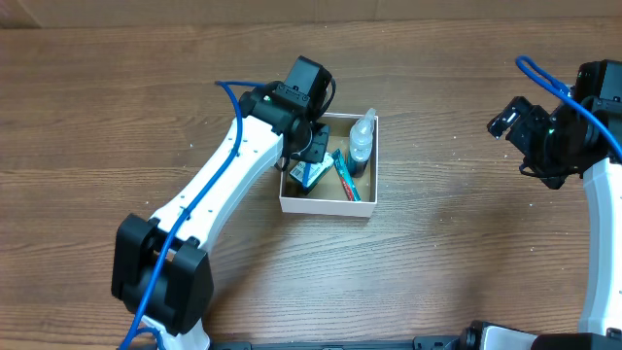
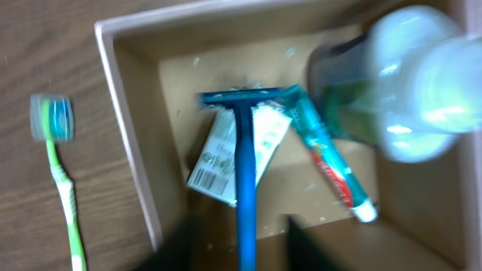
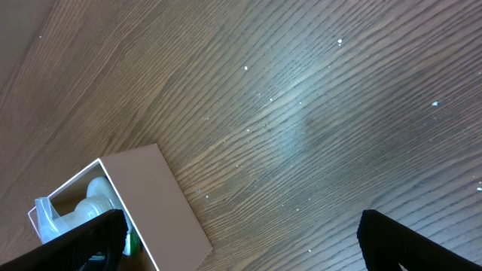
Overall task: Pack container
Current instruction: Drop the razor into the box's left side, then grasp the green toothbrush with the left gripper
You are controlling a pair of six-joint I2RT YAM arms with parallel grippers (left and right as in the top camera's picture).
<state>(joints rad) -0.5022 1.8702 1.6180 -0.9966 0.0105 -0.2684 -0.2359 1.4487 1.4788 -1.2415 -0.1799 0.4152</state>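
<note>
Container [image 1: 326,206]: near the counter's middle, holding a clear bottle [image 1: 362,136], a toothpaste tube [image 1: 346,178] and a blue razor [image 2: 245,150].
Left gripper [image 1: 313,156]: above the container, over the razor; opening.
Right gripper [image 3: 241,229]: fingers spread wide, toward the right edge.
Toothbrush [image 2: 64,188]: on the counter beside the container wall.

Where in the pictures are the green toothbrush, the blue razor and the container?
green toothbrush [image 2: 66,197]: left wrist view, on its handle.
blue razor [image 2: 245,173]: left wrist view, on its handle.
container [image 2: 126,132]: left wrist view, on its left wall.
</note>
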